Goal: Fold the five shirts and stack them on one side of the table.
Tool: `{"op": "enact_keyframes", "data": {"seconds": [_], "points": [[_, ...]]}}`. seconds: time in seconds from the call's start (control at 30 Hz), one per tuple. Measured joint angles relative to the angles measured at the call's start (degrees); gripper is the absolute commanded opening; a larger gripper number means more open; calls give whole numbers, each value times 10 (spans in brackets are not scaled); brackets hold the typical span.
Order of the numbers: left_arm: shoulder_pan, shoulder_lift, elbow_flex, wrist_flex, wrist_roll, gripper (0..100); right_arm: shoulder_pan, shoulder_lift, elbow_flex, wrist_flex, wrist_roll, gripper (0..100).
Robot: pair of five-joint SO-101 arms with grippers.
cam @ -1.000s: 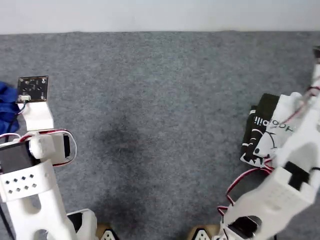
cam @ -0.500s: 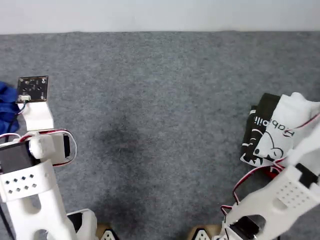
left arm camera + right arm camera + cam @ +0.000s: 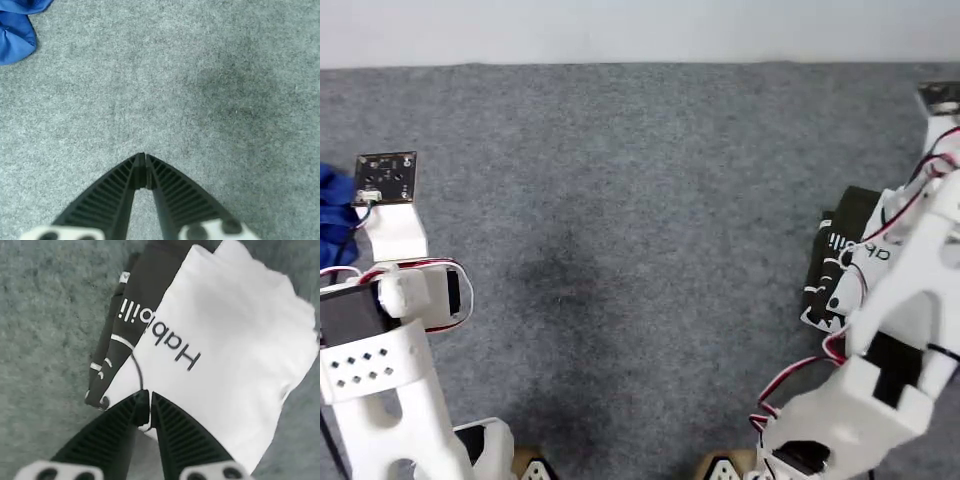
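Seen from above, a grey carpet-like worktop (image 3: pixel 620 200) fills the scene. At the right edge of the high view lies a folded black-and-white cotton shirt with lettering running across both colours. The black part runs along one side. At the left edge sits a crumpled blue fabric garment (image 3: pixel 330 210), not yet folded. One shirt looks folded, so the job seems under halfway done, with the blue one among those left.

The white plastic right arm (image 3: pixel 900 330) rises from the lower right and leans over the folded shirt. Its black ridged right end effector (image 3: pixel 145 400) is closed with nothing gripped, its tips over the edge of the shirt's white part. The left arm (image 3: pixel 390 330) stands at the lower left. The left end effector (image 3: pixel 145 165) is closed and empty above bare worktop, well apart from the blue garment.
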Motion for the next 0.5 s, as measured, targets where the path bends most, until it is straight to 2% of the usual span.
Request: {"op": "enact_keyframes", "data": {"seconds": [0.13, 0.37, 0.5], "points": [[0, 0, 0, 0, 0, 5, -14, -69, 83, 0, -48, 9], [0, -18, 0, 0, -2, 5, -87, -224, 306, 1, -62, 9], [0, -37, -34, 0, -25, 5, -117, -284, 409, 1, -63, 9]]}}
